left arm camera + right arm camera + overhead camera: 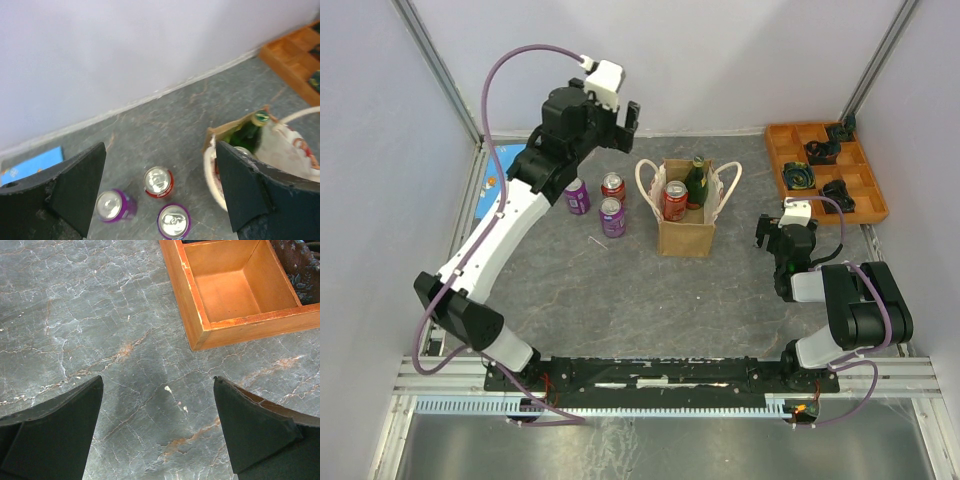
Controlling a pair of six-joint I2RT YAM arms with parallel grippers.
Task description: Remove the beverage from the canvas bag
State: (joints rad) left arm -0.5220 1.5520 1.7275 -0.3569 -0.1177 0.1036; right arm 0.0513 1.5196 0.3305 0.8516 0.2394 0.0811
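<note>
The tan canvas bag (pixel 686 226) stands mid-table with white rope handles. Inside it stand a red can (pixel 674 199) and a green bottle (pixel 696 181). The bag (pixel 235 131) and bottle (pixel 252 131) also show at the right of the left wrist view. Three cans stand left of the bag: a purple one (pixel 577 195), a red one (pixel 613 186) and another purple one (pixel 612 216). My left gripper (pixel 618 116) is open and empty, high above these cans. My right gripper (pixel 776 232) is open and empty, low over the table right of the bag.
An orange compartment tray (pixel 868 186) with dark cloths sits at the back right; its corner (pixel 200 325) is just ahead of my right gripper. A blue card (pixel 500 168) lies at the left wall. White walls enclose the table.
</note>
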